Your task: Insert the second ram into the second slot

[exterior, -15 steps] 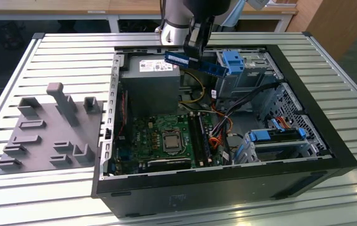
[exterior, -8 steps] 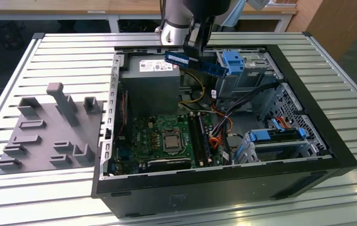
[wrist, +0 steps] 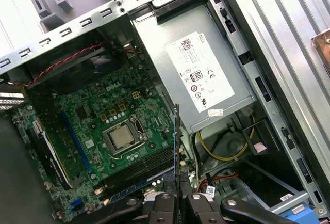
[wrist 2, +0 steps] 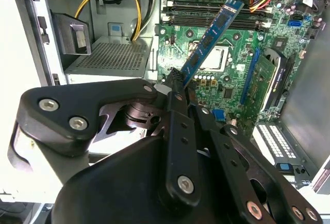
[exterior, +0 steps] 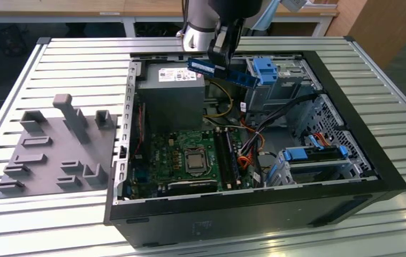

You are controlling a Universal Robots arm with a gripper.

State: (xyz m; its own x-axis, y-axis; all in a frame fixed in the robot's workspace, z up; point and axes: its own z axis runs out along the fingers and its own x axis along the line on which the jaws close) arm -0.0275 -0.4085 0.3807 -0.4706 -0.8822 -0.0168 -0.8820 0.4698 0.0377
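Exterior view: pincer [exterior: 221, 66] grips second ram [exterior: 243, 77], its length near-level.

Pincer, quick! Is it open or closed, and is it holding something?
Pincer: closed, holding the second ram by its middle, up over the open computer case.

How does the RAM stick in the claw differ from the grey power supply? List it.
The second ram is a thin blue stick; the power supply is a bulky grey box. The second ram hangs tilted above the case, gripped by the claw; the power supply sits inside it. Both carry a pale label.
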